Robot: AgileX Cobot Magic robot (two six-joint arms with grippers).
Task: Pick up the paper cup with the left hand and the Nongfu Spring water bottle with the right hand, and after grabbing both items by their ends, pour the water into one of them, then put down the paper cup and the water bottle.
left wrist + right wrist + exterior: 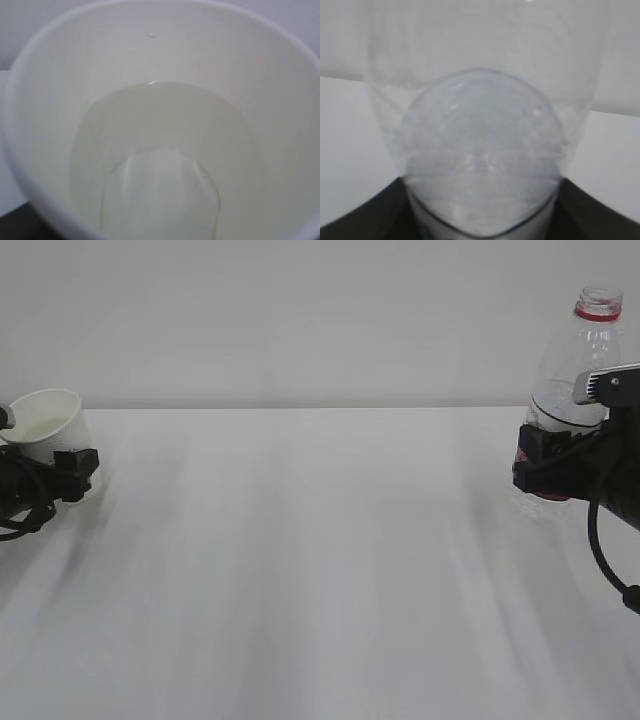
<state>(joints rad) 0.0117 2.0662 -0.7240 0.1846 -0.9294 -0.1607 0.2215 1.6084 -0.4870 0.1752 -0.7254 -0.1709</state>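
Observation:
The white paper cup (pixel 45 420) stands at the far left of the table and leans a little. My left gripper (pixel 68 470) sits around its lower wall, with one black finger (pixel 76 462) in front of it. How firmly the jaws press is not visible. The left wrist view looks down into the cup (pixel 45 100), which holds clear water (pixel 160 150). At the far right the Nongfu Spring water bottle (pixel 585 360) stands upright, uncapped, with a red neck ring. My right gripper (pixel 542 465) is shut on its labelled lower body. The bottle (pixel 480 145) fills the right wrist view, with dark fingers (pixel 355 220) at its sides.
The white table (pixel 320 570) runs wide between the two arms, with a plain pale wall behind it. A black cable (pixel 605 550) hangs from the right arm near the right edge. The left arm's cable (pixel 20 520) loops by the cup.

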